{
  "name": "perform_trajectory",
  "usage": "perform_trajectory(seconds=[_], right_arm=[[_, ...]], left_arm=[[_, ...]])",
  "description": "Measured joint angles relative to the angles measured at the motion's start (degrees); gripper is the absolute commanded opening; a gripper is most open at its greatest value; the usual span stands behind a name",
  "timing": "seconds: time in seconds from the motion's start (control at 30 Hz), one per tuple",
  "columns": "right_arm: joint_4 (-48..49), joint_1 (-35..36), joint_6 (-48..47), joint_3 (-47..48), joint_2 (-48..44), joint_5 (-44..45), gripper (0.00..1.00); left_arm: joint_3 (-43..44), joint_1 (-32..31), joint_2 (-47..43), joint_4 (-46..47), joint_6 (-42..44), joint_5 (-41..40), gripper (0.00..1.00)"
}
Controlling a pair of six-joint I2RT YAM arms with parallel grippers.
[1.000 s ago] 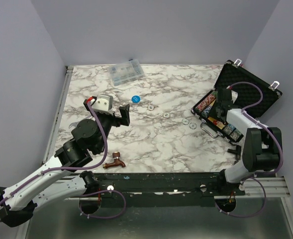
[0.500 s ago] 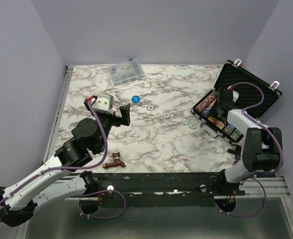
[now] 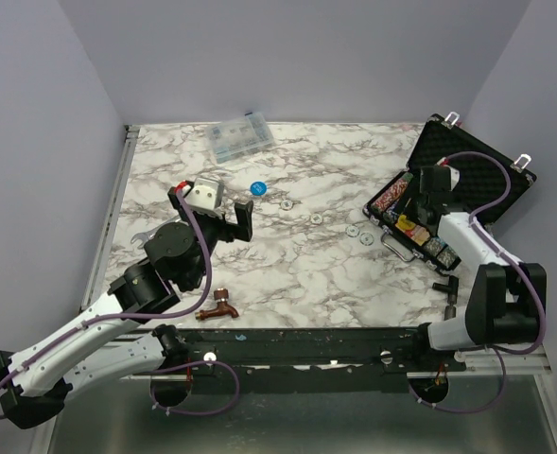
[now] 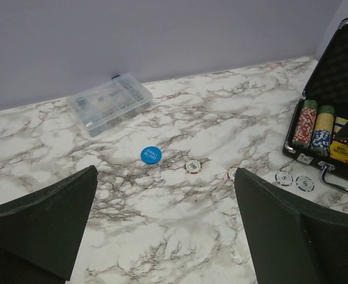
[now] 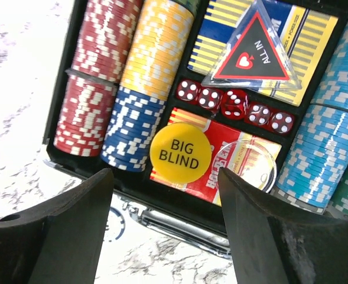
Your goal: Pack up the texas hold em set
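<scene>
Left fingers [image 4: 49, 219]: spread as wide as they go, nothing between them. We reckon the left gripper [image 4: 165, 231] hangs over the table [image 3: 297, 274] to line up on the loose pieces ahead of it.
Copper faucet [image 3: 223, 305]: lying near the front edge. It's not part of the set, so we'd leave it be.
Clear compartment box [image 4: 109, 103]: shut, back by the wall, with small bits inside that we can't make out. Not ours either.
Blue disc [image 4: 151, 155]: flat on the marble, reads Small Blind, well apart from the case, so it needs packing.
Loose chips [image 4: 192, 166]: strung out between the blue disc and the case, with two silver discs [image 4: 284, 177] just beside the case handle.
Case [image 3: 472, 147]: at the table's right side, lid stood open, foam-lined.
Chip rows [image 5: 132, 77]: red, yellow and blue on one side, light blue on the other.
Card boxes [image 5: 218, 148]: two in the middle with a row of red dice [image 5: 233, 100] between them. The All In triangle [image 5: 253, 50] rests on the far box, the yellow Big Blind disc [image 5: 181, 155] on the red one.
Right fingers [image 5: 262, 231]: apart, gripping nothing. The right gripper [image 5: 165, 219] hovers straight over the case, and we'd guess the yellow disc under it counts as packed.
</scene>
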Motion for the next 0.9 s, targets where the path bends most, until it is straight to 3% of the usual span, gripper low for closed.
perform_trajectory(seconds=[0.13, 0.23, 0.37, 0.6, 0.9], right_arm=[[0.11, 0.00, -0.90, 0.33, -2.91, -2.34, 0.74], [0.76, 0.48, -1.33, 0.59, -3.45, -6.21, 0.90], [0.98, 6.97, -2.73, 3.65, -0.74, -8.28, 0.99], [7.06, 22.60, -4.55, 17.77, 14.71, -10.88, 1.00], [14.51, 31.50, 2.27, 39.67, 40.65, -12.37, 1.00]], left_arm=[[0.17, 0.00, 0.24, -0.42, -0.20, 0.13, 0.99], [0.61, 0.00, 0.17, -0.52, -0.48, 0.44, 0.99], [0.61, 0.00, -0.28, -0.35, -0.48, 0.42, 0.99], [0.59, 0.00, -0.28, -0.07, -0.11, -0.02, 0.99], [0.11, 0.00, -1.51, 1.55, 0.83, -1.81, 0.99]])
